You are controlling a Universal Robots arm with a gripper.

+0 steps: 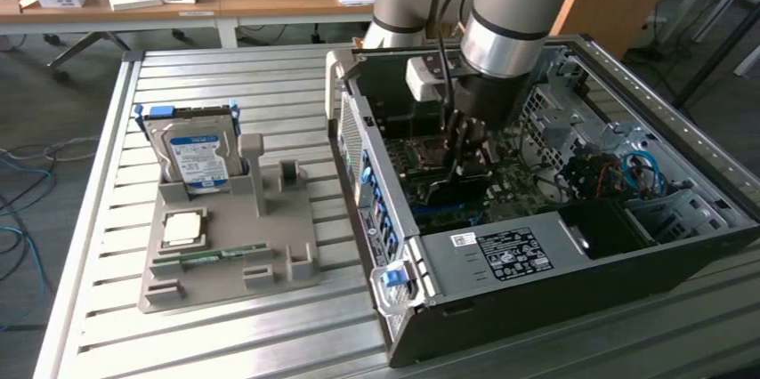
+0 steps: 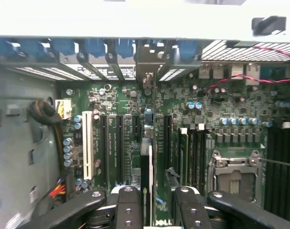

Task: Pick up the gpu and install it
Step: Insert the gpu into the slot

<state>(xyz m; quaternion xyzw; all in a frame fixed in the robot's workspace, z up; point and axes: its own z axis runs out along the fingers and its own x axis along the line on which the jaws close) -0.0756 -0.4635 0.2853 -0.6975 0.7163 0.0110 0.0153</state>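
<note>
Inside the open grey computer case (image 1: 558,308), the black-fingered pincer (image 2: 156,202) stands part open around the thin dark gpu card (image 2: 147,157) edge-on above the green motherboard (image 2: 111,95), so it is probably best held upright, parallel to the black slots (image 2: 120,143), and seated by straight, even pressure.

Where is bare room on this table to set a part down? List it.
Free: the slatted table beyond the hard drive, and its near strip before the grey fixture. Tight: the lane between fixture and case. Crowded: inside the case, around the gripper and gpu.
</note>
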